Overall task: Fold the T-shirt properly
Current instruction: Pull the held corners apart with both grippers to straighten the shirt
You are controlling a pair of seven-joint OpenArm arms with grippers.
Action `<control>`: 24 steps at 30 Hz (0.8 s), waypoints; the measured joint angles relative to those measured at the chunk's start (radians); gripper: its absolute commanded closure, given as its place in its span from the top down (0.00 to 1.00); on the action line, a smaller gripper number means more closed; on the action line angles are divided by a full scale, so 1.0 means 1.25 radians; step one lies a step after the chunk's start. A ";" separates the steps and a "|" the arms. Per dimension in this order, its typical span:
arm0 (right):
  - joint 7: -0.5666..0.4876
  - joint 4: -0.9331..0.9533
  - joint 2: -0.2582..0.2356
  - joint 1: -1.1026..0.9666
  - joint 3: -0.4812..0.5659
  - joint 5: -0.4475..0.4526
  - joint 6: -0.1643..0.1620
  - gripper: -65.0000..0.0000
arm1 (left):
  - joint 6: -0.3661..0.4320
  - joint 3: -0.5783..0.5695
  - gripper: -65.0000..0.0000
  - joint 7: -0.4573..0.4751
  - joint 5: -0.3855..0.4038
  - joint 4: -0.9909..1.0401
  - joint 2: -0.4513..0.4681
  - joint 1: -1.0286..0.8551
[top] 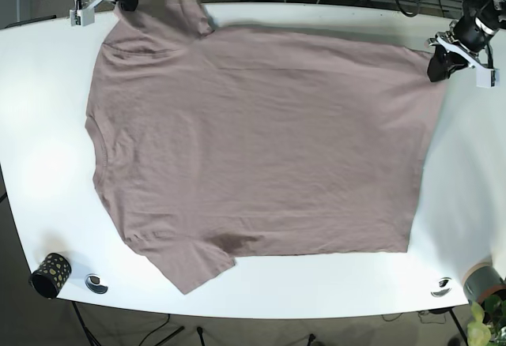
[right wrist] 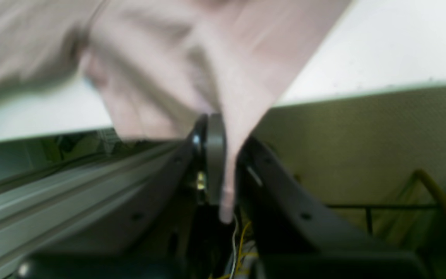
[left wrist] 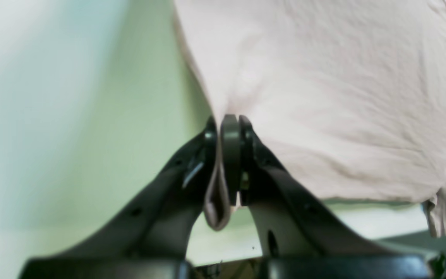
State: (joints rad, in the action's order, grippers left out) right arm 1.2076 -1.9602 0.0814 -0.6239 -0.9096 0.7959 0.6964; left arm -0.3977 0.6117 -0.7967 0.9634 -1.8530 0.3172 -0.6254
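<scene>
t-shirt (top: 253, 141): spread flat, long axis left-right on table (top: 47, 164)
left gripper (left wrist: 227, 124): clamped on far-right hem corner
right gripper (right wrist: 223, 128): clamped on far-left shoulder
fold direction: probably toward near edge

Bright even overhead light, soft shadows, both wrist views blurred

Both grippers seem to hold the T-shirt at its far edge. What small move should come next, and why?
Probably lift both far corners a little and carry them toward the near edge. The left gripper and the right gripper are each shut on the T-shirt, which lies flat and spread on the table, so a fold across the middle looks ready to begin.
</scene>
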 measured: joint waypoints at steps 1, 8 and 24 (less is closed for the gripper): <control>0.000 -0.001 -0.004 0.010 0.000 0.008 0.000 0.00 | 0.000 -0.003 0.00 -0.004 0.000 -0.002 0.000 0.009; 0.001 -0.001 -0.044 0.106 0.002 0.016 0.000 0.00 | -0.003 -0.050 0.00 -0.029 0.005 -0.049 -0.005 0.107; 0.049 0.247 -0.186 0.404 0.004 0.013 -0.003 0.00 | -0.005 -0.172 0.00 -0.036 -0.092 0.070 -0.017 0.373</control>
State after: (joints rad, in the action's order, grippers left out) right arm 1.2682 -1.6520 -0.1505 -0.1188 -0.9043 0.8124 0.6926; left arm -0.4046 0.3973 -0.8413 0.8490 -1.7657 0.2958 -0.1596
